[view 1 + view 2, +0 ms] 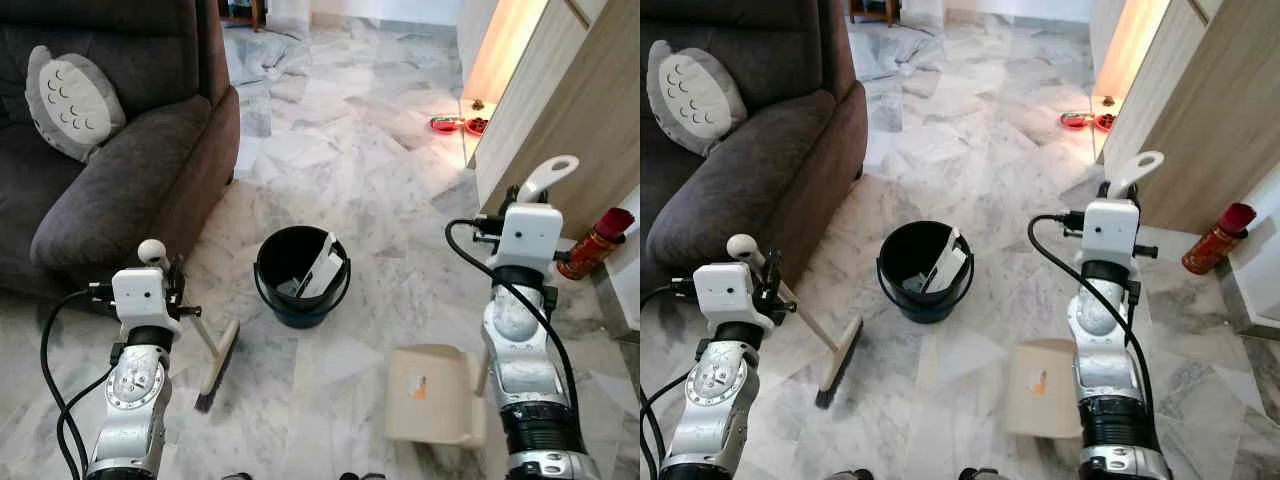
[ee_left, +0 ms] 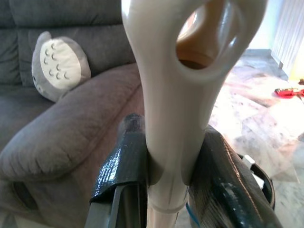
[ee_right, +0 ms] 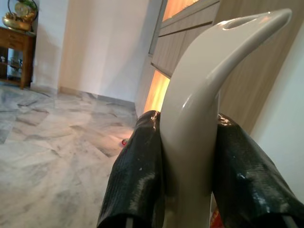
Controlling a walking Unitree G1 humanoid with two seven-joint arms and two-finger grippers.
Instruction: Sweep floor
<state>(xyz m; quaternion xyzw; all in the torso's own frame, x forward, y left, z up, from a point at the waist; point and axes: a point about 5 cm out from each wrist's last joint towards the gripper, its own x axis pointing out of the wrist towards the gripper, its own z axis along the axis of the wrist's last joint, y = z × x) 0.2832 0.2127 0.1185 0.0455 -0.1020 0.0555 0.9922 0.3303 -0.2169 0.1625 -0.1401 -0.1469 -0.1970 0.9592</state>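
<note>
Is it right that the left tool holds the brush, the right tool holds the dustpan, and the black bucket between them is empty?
Not quite. The black bucket is not empty: the left eye view shows pale, paper-like scraps inside it. The rest stands: the left tool is shut on the brush handle, and the right tool is shut on the dustpan handle.

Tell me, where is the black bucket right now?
The black bucket stands on the marble floor in the middle of the eye views, between the brush on the left and the dustpan on the right.
</note>
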